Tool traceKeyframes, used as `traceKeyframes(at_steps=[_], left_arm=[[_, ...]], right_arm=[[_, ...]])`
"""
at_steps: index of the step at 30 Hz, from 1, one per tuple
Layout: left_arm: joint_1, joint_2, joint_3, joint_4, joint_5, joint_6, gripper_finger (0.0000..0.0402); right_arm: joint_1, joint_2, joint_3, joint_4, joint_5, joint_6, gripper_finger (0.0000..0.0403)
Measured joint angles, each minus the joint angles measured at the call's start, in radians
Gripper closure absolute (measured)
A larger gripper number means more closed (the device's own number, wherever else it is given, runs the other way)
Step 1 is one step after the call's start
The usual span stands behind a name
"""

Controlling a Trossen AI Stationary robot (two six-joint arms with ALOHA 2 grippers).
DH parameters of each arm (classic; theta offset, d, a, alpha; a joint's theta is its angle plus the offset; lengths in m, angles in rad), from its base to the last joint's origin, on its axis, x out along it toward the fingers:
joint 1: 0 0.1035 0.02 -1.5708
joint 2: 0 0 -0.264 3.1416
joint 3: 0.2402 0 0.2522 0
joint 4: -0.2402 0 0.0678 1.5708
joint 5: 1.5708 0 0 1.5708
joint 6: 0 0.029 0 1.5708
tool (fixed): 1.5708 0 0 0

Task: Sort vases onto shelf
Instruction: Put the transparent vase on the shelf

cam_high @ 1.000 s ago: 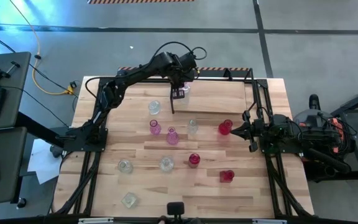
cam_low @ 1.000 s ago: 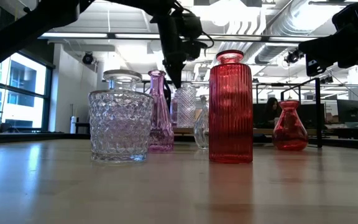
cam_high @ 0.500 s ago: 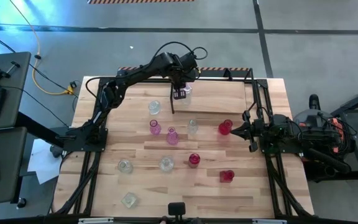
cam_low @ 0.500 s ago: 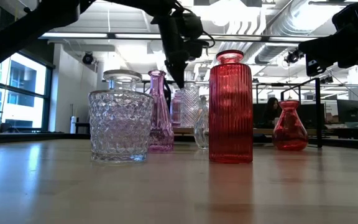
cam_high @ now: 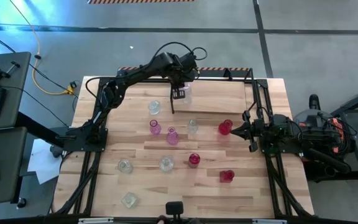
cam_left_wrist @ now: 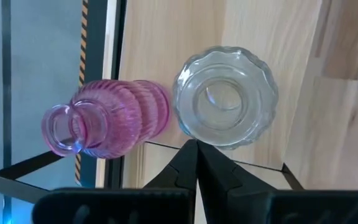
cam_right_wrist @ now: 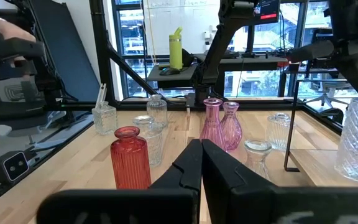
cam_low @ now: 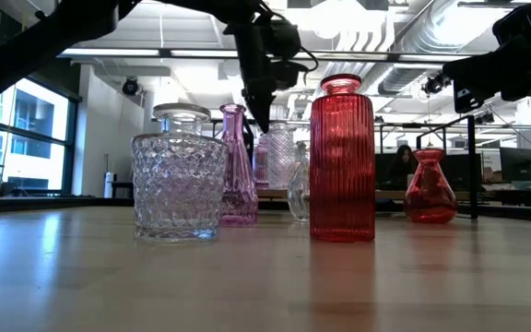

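The shelf (cam_high: pixel 216 96) stands at the table's far edge. On the left end of its top board (cam_left_wrist: pixel 166 37) stand a pink ribbed vase (cam_left_wrist: pixel 104 118) and a clear vase (cam_left_wrist: pixel 225 96), both upright on their bases. My left gripper (cam_high: pixel 179 93) hangs shut above that end, its tips beside the clear vase (cam_low: pixel 277 155). My right gripper (cam_high: pixel 235 129) is shut and level over the table's right half, next to a red vase (cam_high: pixel 225 127) and apart from it (cam_right_wrist: pixel 129 158). Several more vases stand on the table. My left gripper points down from above, and its shut fingertips (cam_left_wrist: pixel 196 149) stand right at the rim of the clear vase (cam_left_wrist: pixel 216 140) on the shelf's top board. I cannot tell whether they touch it. The vase stands upright on the board.
Clear vases (cam_high: pixel 154 107) (cam_high: pixel 192 127) (cam_high: pixel 166 164) (cam_high: pixel 125 166) (cam_high: pixel 128 200), pink ones (cam_high: pixel 155 127) (cam_high: pixel 172 136) and red ones (cam_high: pixel 194 159) (cam_high: pixel 227 176) dot the table's middle and near half. The shelf's right part is bare board. Black arm frames run along both sides.
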Motion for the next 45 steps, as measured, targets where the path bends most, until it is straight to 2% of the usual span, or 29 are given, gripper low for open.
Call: traceKeyframes(at_steps=[11, 16, 21, 32, 34, 37, 45], left_arm=[[0.001, -0.030, -0.001, 0.000, -0.005, -0.023, 0.0401], [0.001, -0.062, -0.001, -0.016, -0.068, -0.025, 0.0401], [-0.003, -0.163, -0.001, 0.009, -0.116, -0.034, 0.0401], [-0.023, -0.426, -0.026, -0.004, -0.087, -0.195, 0.0401], [-0.037, -0.472, -0.083, 0.004, -0.087, -0.209, 0.0401], [-0.063, -0.549, -0.240, 0.077, -0.087, -0.234, 0.0401], [-0.099, -0.821, -0.838, 0.496, -0.081, -0.275, 0.0401]], right_arm=[[0.000, 0.000, 0.000, 0.000, 0.000, 0.000, 0.0402], [0.000, 0.000, 0.000, 0.000, 0.000, 0.000, 0.0402], [0.000, 0.000, 0.000, 0.000, 0.000, 0.000, 0.0402], [0.000, 0.000, 0.000, 0.000, 0.000, 0.000, 0.0402], [0.000, 0.000, 0.000, 0.000, 0.000, 0.000, 0.0402], [0.000, 0.000, 0.000, 0.000, 0.000, 0.000, 0.0402], [0.000, 0.000, 0.000, 0.000, 0.000, 0.000, 0.0402]])
